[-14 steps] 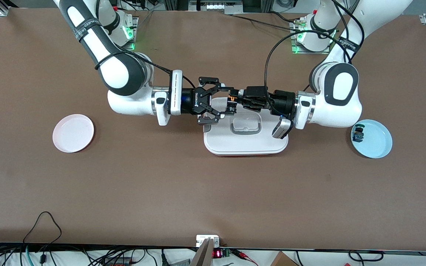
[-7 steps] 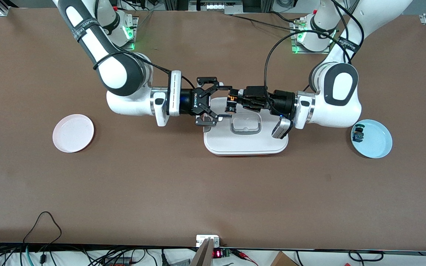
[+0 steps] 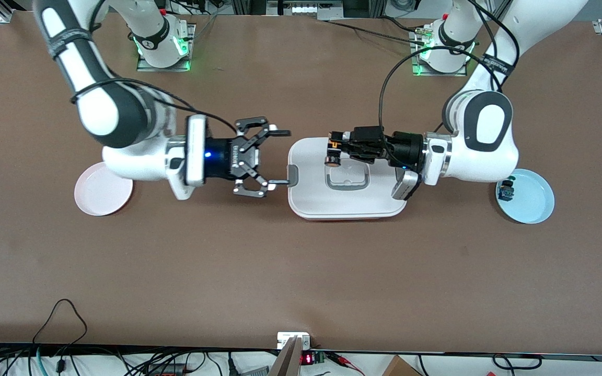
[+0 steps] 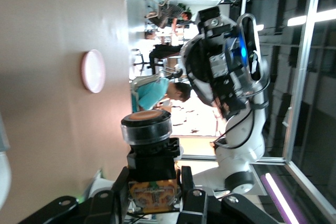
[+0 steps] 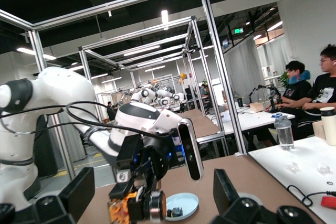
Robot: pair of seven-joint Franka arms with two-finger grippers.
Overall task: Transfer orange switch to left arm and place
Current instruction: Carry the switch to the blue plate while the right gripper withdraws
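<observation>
box (image 3: 347, 201) mid worktop (image 3: 301, 271) | right end effector (image 3: 279, 157) fingers apart, empty, over worktop just beside box | left end effector (image 3: 335, 150) clamped on orange switch (image 3: 331, 155), held over box lid

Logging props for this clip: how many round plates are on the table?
2: a pink plate at the right arm's end, partly under that arm, and a blue plate at the left arm's end. None looks hidden.
</observation>
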